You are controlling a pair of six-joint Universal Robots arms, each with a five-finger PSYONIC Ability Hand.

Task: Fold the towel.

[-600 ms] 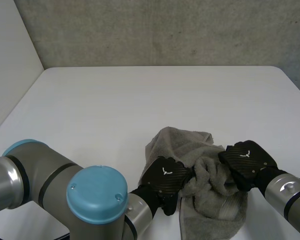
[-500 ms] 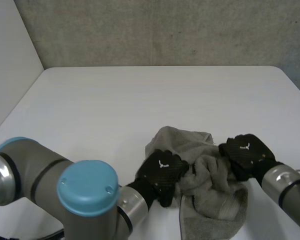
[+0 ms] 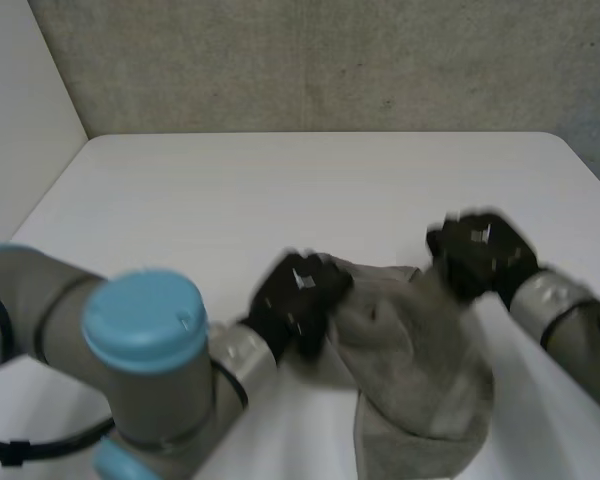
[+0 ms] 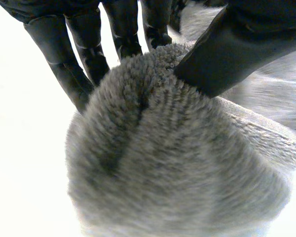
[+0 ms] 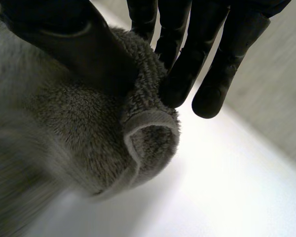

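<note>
A grey towel (image 3: 412,372) sits crumpled on the white bench (image 3: 280,190), and the two black hands hold it from either side. The left hand (image 3: 298,297) is at the towel's left upper edge. The right hand (image 3: 480,252) is at the towel's upper right corner, where the cloth rises off the bench toward it. Between the two hands the towel stretches as a loose, creased sheet. Below them it hangs down into a rounded heap resting on the bench.

In the left wrist view, the thumb (image 4: 237,49) presses onto a thick bunched fold of towel. The fingers (image 4: 64,59) stand close together on the far side of that fold, so the cloth is pinched between them. In the right wrist view, the thumb (image 5: 84,49) lies across the top of the towel. The fingers (image 5: 182,74) close in against its rolled, hemmed edge, so this hand is also pinching the towel. A grey wall (image 3: 310,60) stands well beyond the towel, at the far edge of the bench.
</note>
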